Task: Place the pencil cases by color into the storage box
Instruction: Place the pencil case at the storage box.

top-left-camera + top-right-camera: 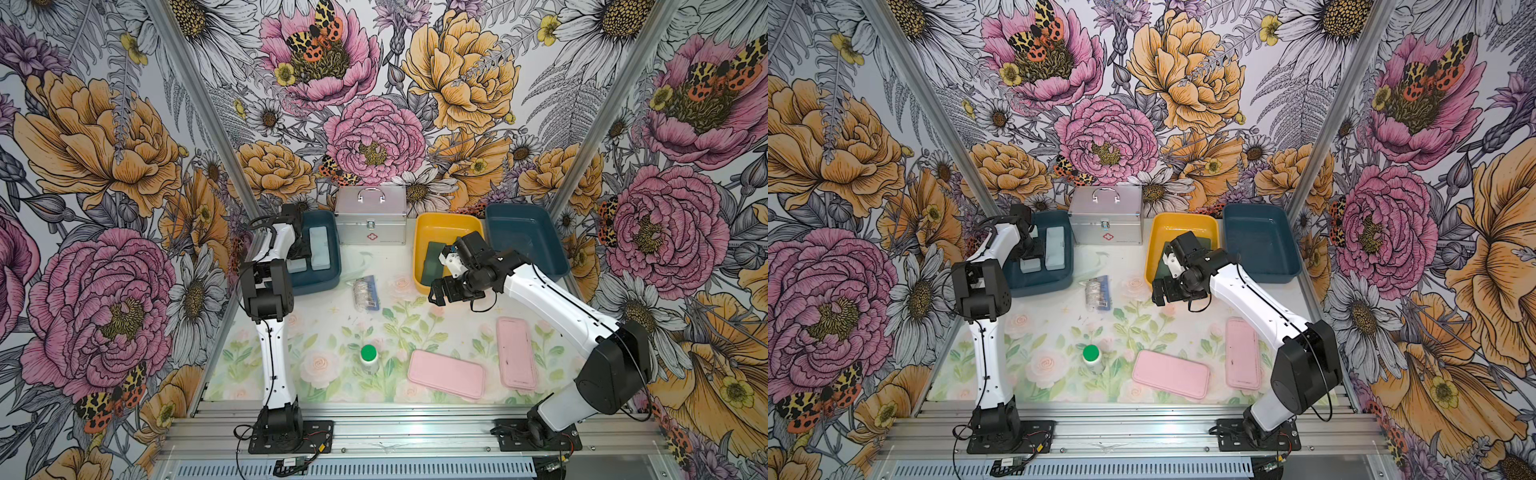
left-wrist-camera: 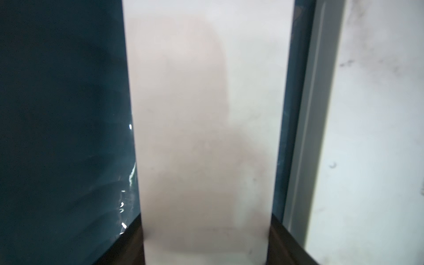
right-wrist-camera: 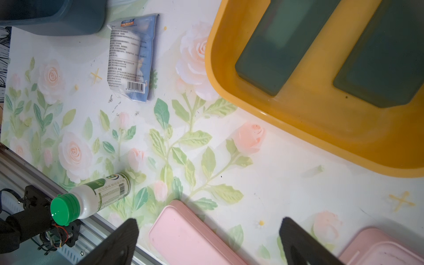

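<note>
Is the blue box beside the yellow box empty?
Empty: in both top views the blue box shows only its bare floor, nothing inside.

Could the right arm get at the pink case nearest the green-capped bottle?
Probably yes: the right pincer is open and empty, and the pink case lies flat with nothing between them.

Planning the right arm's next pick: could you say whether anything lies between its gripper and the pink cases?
Nothing visible: only bare mat separates the open right gripper from both pink pencil cases; the green-capped bottle stands aside.
</note>
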`<act>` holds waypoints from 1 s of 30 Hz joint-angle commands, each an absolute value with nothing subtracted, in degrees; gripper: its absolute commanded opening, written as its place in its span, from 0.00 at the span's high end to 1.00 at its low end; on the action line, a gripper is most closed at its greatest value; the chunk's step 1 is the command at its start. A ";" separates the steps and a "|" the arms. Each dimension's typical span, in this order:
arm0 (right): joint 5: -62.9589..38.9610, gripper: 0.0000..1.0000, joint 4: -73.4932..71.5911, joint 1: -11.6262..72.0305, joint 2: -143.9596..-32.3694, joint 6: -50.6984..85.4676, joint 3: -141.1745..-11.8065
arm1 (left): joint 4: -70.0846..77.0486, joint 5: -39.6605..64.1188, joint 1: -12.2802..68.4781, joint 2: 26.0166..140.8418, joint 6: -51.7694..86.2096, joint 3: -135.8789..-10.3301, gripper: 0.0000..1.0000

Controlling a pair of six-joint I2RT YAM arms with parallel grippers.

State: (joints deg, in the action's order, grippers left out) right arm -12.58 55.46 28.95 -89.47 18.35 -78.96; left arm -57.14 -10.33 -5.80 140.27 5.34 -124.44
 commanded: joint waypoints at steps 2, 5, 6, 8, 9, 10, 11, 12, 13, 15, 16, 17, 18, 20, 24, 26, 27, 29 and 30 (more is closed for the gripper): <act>-7.09 0.01 58.55 30.87 -90.08 17.07 -80.53 | -57.01 -7.48 -5.98 142.32 4.38 -126.97 0.38; -6.49 0.01 58.45 31.60 -89.21 17.07 -78.87 | -56.95 -7.20 -5.85 143.00 4.61 -127.61 0.32; -6.42 0.01 58.49 31.64 -89.00 17.32 -78.19 | -56.96 -7.16 -5.85 143.07 4.82 -127.77 0.28; -6.75 0.01 58.62 31.81 -89.03 17.37 -77.18 | -57.06 -7.51 -5.85 143.17 5.14 -127.85 0.19; -7.56 0.01 58.49 31.96 -88.82 17.12 -76.38 | -57.03 -7.64 -5.72 143.17 5.16 -127.90 0.17; -8.51 0.01 58.40 32.06 -88.60 16.81 -75.80 | -57.09 -7.79 -5.67 143.13 5.22 -128.04 0.16; -9.27 0.01 58.36 32.38 -88.26 16.55 -75.07 | -57.12 -7.99 -5.63 143.06 5.19 -128.06 0.13; -9.48 0.01 58.32 32.67 -87.86 16.55 -74.48 | -57.09 -7.97 -5.63 142.94 5.28 -128.14 0.11; -9.60 0.00 58.34 32.91 -87.51 16.54 -73.91 | -57.17 -7.93 -5.61 142.79 5.36 -128.16 0.11; -9.58 0.00 58.36 33.21 -86.67 16.78 -72.56 | -57.28 -8.08 -5.63 142.16 5.61 -128.18 0.01; -9.28 0.01 58.51 33.37 -86.17 16.85 -71.86 | -57.34 -8.16 -5.62 141.60 5.82 -128.23 0.01; -9.13 0.01 58.54 33.46 -85.36 16.96 -70.94 | -57.39 -8.16 -5.71 140.93 6.12 -128.14 0.01; -9.05 0.01 58.62 33.55 -84.69 17.10 -70.19 | -57.39 -8.26 -5.82 140.16 6.45 -128.12 0.01; -8.94 0.00 59.33 33.94 -83.22 16.93 -68.82 | -57.36 -8.55 -5.89 137.99 7.10 -127.75 0.01; -9.88 0.01 61.70 35.76 -80.93 16.18 -66.68 | -57.35 -9.14 -5.88 133.44 8.75 -127.87 0.01; -9.88 0.01 62.71 37.31 -79.54 16.18 -65.26 | -57.38 -9.23 -5.85 130.78 9.93 -127.92 0.01; -9.88 0.01 62.97 38.20 -78.73 16.18 -64.52 | -57.41 -9.21 -5.86 129.38 10.61 -127.63 0.01; -9.88 0.01 63.02 40.05 -77.41 16.18 -63.20 | -57.44 -8.69 -5.67 125.89 12.66 -126.41 0.01; -9.88 0.01 63.10 40.65 -77.11 16.18 -62.96 | -57.40 -8.44 -5.55 124.12 13.62 -125.58 0.01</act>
